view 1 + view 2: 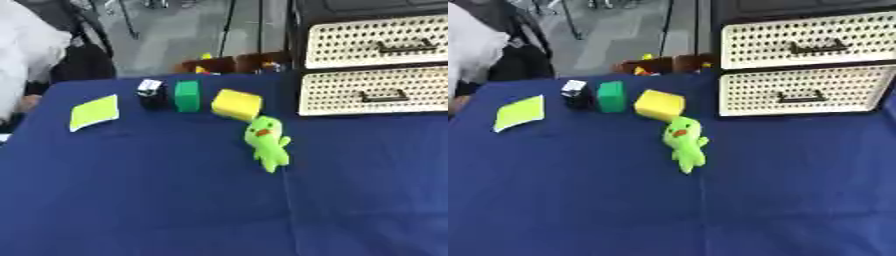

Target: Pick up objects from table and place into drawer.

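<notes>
We see the drawer unit (374, 65) cut off by the top and right edges in the left eye view, so its full height stays unknown to us. The small black object (152, 94) with a white top is too blurred for us to identify. Behind the tabletop (157, 200), small yellow and orange items (206, 64) on brown furniture are unreadable.

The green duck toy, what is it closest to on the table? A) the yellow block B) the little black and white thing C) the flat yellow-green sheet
A: the green duck toy lies just below the yellow block, its head almost at the block's corner, while the other two things sit farther off to the left.
</notes>
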Controlling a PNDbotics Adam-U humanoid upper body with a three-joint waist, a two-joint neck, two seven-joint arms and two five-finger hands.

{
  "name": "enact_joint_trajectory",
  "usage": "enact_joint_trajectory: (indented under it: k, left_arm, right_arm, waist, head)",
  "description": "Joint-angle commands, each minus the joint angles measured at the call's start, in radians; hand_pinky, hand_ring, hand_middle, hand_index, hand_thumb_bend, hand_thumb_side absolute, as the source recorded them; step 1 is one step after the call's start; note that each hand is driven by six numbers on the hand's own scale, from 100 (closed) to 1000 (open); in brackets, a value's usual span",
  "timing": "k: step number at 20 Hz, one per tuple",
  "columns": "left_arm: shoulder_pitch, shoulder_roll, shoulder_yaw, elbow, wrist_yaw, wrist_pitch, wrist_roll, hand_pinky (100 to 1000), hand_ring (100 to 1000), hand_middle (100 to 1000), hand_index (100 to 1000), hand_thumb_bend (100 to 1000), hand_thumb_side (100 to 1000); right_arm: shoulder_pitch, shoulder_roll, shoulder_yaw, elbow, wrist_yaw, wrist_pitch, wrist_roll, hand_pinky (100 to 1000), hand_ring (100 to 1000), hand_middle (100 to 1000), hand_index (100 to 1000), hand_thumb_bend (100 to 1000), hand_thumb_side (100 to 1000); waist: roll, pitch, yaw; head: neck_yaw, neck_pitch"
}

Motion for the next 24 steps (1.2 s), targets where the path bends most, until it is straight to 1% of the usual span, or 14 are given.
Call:
enact_joint_trajectory:
  k: [1,6,8,12,14,17,23,24]
  left_arm:
    - [-0.010,0.037,0.011,-0.018,-0.003,0.000,0.001,564,669,697,845,229,891]
    - [-0.010,0.038,0.010,-0.018,-0.004,0.000,0.001,565,669,697,844,229,890]
    - [-0.011,0.038,0.009,-0.018,-0.003,0.000,0.000,565,669,698,845,230,890]
    - [-0.009,0.040,0.009,-0.018,-0.003,0.003,-0.001,565,669,697,845,230,890]
    - [-0.008,0.044,0.009,-0.018,-0.003,0.003,-0.002,565,669,697,845,229,890]
    - [-0.008,0.049,0.006,-0.018,-0.003,0.004,-0.004,564,668,697,845,227,891]
    - [-0.009,0.055,0.003,-0.018,-0.002,0.005,-0.008,564,669,698,845,225,892]
    - [-0.008,0.058,0.002,-0.018,-0.002,0.006,-0.010,563,669,698,845,224,892]
  right_arm:
    - [-0.007,-0.039,-0.010,-0.016,0.001,-0.024,-0.024,518,656,710,815,100,932]
    - [-0.005,-0.042,-0.009,-0.016,0.002,-0.022,-0.023,519,657,710,814,100,933]
    - [-0.005,-0.043,-0.009,-0.016,0.002,-0.020,-0.023,520,657,710,814,100,933]
    - [-0.002,-0.049,-0.007,-0.016,0.000,-0.017,-0.019,519,657,710,814,100,935]
    - [0.004,-0.053,-0.007,-0.016,0.002,-0.015,-0.018,519,656,710,814,100,935]
    - [0.010,-0.056,-0.006,-0.016,0.005,-0.012,-0.017,518,655,709,814,100,936]
    - [0.018,-0.062,-0.005,-0.016,0.007,-0.002,-0.014,516,652,707,819,100,942]
    - [0.021,-0.069,-0.002,-0.016,0.004,0.009,-0.010,517,652,707,820,100,943]
  waist:
    - [-0.006,-0.022,0.002]
    - [-0.007,-0.024,0.005]
    - [-0.008,-0.026,0.007]
    - [-0.009,-0.031,0.009]
    - [-0.008,-0.032,0.009]
    - [-0.009,-0.031,0.008]
    - [-0.009,-0.029,0.006]
    - [-0.009,-0.028,0.005]
  head:
    - [-0.004,0.004]
    - [-0.007,0.001]
    - [-0.001,0.004]
    - [0.041,0.014]
    - [0.049,0.015]
    - [0.048,0.010]
    - [0.024,-0.002]
    - [0.014,-0.005]
